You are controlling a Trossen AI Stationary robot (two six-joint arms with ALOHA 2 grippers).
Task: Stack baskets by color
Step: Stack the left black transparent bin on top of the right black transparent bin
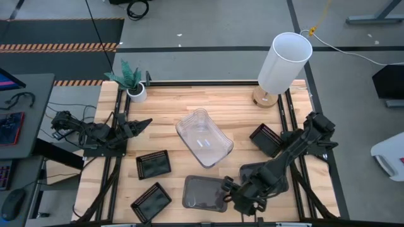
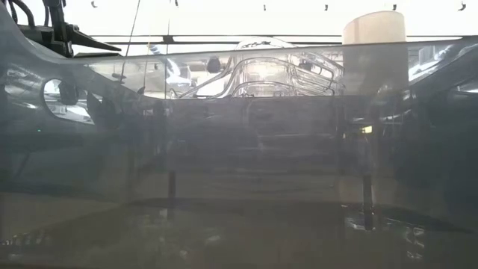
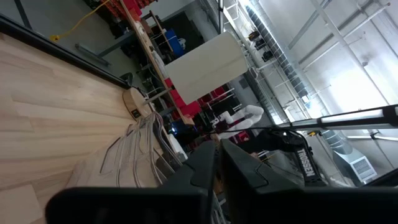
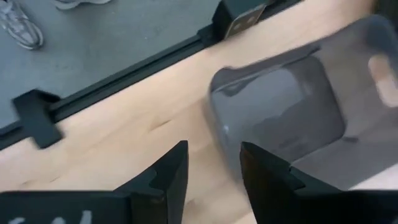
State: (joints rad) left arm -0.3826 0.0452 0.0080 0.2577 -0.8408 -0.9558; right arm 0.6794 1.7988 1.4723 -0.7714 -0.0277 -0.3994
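Observation:
A clear basket (image 1: 204,137) rests on its base at the table's middle. Three black slatted baskets lie apart: two at the near left (image 1: 153,165) (image 1: 151,202), one at the right (image 1: 266,139). A smoky-grey basket (image 1: 203,192) stands at the near edge and fills the low view (image 2: 239,164). A second grey basket (image 1: 273,171) lies partly hidden under my right arm. My right gripper (image 1: 226,188) (image 4: 214,163) hangs open, pointing down over the first grey basket's right end (image 4: 273,112); whether a finger touches it cannot be told. My left gripper (image 1: 144,123) (image 3: 217,168) waits shut at the left.
A tall white lamp shade (image 1: 284,62) stands on its wooden foot at the far right corner. A small white pot with a green plant (image 1: 134,88) sits at the far left corner. Black frame rails (image 1: 120,176) run along both table sides. Bare wood lies between the baskets.

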